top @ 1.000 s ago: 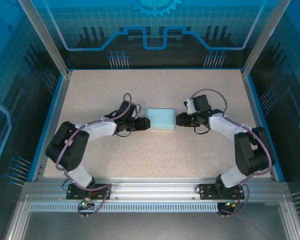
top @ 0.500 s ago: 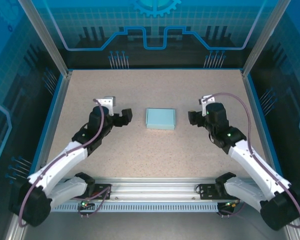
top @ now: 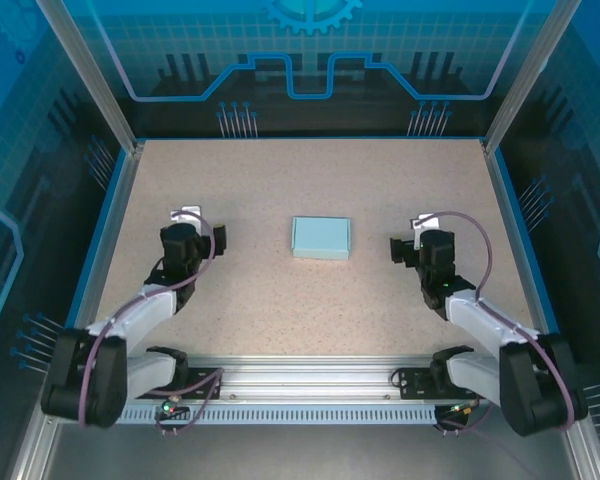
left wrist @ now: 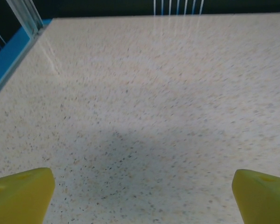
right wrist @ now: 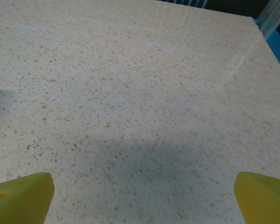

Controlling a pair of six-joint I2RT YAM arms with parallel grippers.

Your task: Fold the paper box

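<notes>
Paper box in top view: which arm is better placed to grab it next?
Right, narrowly. The right gripper sits closer to the paper box than the left gripper; both are open and apart from it.

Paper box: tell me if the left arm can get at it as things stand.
Probably yes. The paper box lies flat and alone, bare table lies between it and the left gripper, and the jaws stand open.
</notes>
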